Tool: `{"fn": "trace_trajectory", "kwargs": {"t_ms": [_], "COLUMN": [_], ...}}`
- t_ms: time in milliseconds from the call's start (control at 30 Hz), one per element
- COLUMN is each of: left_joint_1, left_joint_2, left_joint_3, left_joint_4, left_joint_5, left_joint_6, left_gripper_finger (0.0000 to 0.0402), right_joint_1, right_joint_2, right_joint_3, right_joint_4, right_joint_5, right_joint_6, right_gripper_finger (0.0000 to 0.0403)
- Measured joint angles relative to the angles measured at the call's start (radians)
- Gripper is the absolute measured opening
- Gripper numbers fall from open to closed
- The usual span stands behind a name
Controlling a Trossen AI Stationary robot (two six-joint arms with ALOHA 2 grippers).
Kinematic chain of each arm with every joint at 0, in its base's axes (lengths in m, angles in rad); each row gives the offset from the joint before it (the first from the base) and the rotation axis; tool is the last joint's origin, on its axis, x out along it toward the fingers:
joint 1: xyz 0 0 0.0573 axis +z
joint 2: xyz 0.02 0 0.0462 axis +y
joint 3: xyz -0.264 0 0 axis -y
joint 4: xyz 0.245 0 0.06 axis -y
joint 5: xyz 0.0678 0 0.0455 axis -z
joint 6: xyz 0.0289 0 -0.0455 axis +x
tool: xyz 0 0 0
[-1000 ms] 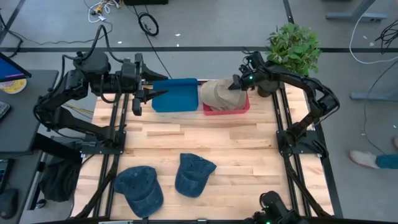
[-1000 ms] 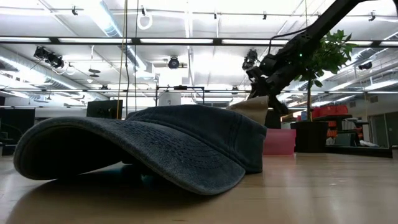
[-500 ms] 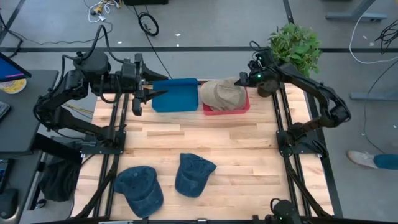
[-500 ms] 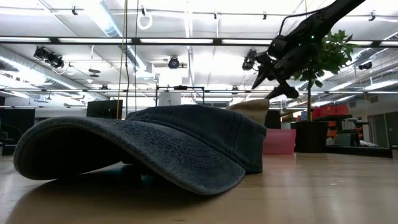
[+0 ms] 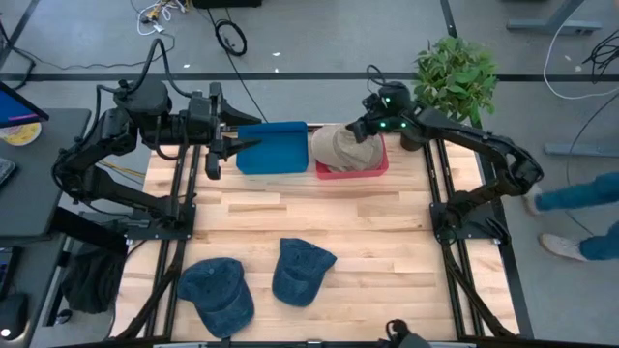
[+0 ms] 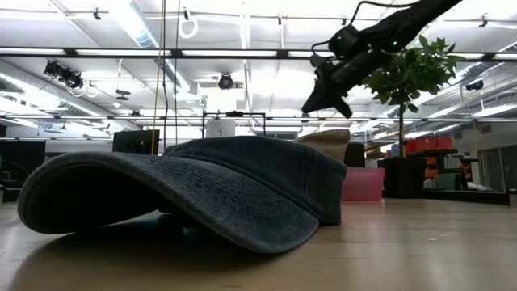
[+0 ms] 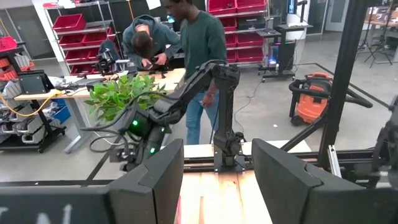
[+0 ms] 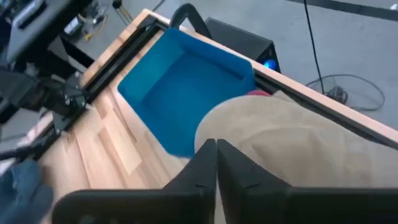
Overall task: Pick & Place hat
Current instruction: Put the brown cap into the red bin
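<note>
The high view looks straight down on the whole tabletop [image 5: 309, 227]. The low view sits at tabletop height, close behind a blue cap [image 6: 194, 190]. Both share the tan hat [image 5: 343, 145] at twelve o'clock, as does the right wrist view.

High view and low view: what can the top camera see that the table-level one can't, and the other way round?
Only the high view shows the blue bin, the second blue hat, and the waiting left pincer beside the bin. Only the low view shows the ceiling lights. Both show the tan hat on the pink bin, the plant, and the shut right pincer above the tan hat.
</note>
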Motion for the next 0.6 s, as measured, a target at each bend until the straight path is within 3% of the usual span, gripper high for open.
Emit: {"fn": "trace_trajectory", "kwargs": {"t_ms": [300,600], "left_joint_1": [0.000,0.000], "left_joint_2": [0.000,0.000], "left_joint_3": [0.000,0.000], "left_joint_4": [-0.001,0.010], "left_joint_5": [0.000,-0.006], "left_joint_6": [-0.009,-0.009], "left_gripper_finger": [0.0193,0.0193], "right_joint_1": [0.045,0.083], "right_joint_2": [0.158,0.226], "right_joint_3": [-0.001,0.001], "right_joint_4": [0.120,-0.135], "right_joint_5": [0.004,0.255], "right_joint_6": [0.093,-0.002], "right_gripper_finger": [0.0003,0.0001]}}
